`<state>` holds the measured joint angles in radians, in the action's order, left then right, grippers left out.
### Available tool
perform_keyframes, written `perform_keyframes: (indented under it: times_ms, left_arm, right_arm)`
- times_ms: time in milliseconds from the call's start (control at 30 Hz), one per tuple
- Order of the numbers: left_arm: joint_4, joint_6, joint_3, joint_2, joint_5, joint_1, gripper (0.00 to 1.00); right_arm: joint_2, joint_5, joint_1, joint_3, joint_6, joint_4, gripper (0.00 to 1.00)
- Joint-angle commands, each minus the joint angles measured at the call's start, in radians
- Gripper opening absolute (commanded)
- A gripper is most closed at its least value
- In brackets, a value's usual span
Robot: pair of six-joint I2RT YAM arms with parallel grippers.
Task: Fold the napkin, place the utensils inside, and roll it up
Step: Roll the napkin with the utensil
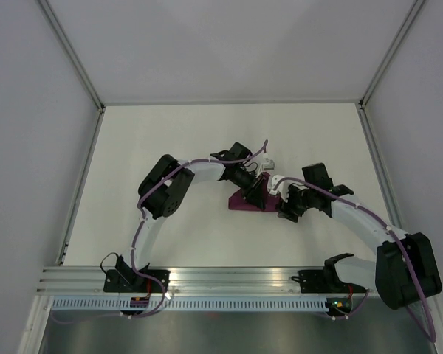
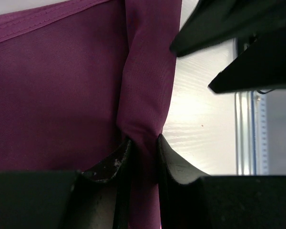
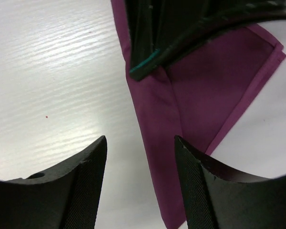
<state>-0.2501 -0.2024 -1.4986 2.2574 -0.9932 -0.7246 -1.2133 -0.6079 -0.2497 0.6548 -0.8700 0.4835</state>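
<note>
**Left fingers pinch the napkin, right fingers stand apart**

My left fingers (image 2: 174,164) stand narrow, clamped on a raised ridge of the napkin (image 2: 62,95). My right fingers (image 3: 86,176) are spread wide and hold nothing, hovering over the cloth's edge. The one napkin, folded, lies in the middle of the bench (image 1: 170,147). In the top view its long axis runs roughly left to right. The bench is white and faintly grained, and plain pale walls (image 1: 29,110) enclose it.
</note>
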Motion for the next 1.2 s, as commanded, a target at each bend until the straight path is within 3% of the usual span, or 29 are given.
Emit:
perform_keyframes:
  times_ms: [0,500,767,867,967,1000,1100,1167]
  left_arm:
    - [-0.218,0.012,-0.001,0.096,0.004,0.004,0.02]
    - [-0.278,0.077,-0.098,0.143,0.025,0.007,0.02]
    - [-0.282,0.089,-0.104,0.137,0.031,0.008,0.02]
    - [-0.282,0.093,-0.106,0.122,0.039,0.008,0.07]
    - [-0.282,0.098,-0.109,0.094,0.056,0.013,0.17]
    - [-0.281,0.104,-0.107,0.087,0.074,0.016,0.27]
    - [-0.262,0.121,-0.104,0.05,0.102,0.027,0.38]
    - [-0.25,0.133,-0.103,0.031,0.099,0.034,0.41]
  right_arm:
    - [0.025,0.114,-0.095,-0.04,0.022,-0.194,0.65]
    - [-0.118,0.223,-0.296,-0.072,0.032,-0.256,0.58]
    - [-0.175,0.257,-0.315,-0.05,0.048,-0.261,0.38]
    - [-0.195,0.252,-0.315,-0.041,0.046,-0.241,0.28]
    - [-0.21,0.238,-0.315,-0.024,0.039,-0.208,0.19]
    - [-0.213,0.228,-0.313,-0.018,0.036,-0.197,0.17]
    - [-0.23,0.203,-0.307,0.005,0.023,-0.152,0.14]
    - [-0.247,0.166,-0.287,0.026,0.014,-0.115,0.13]
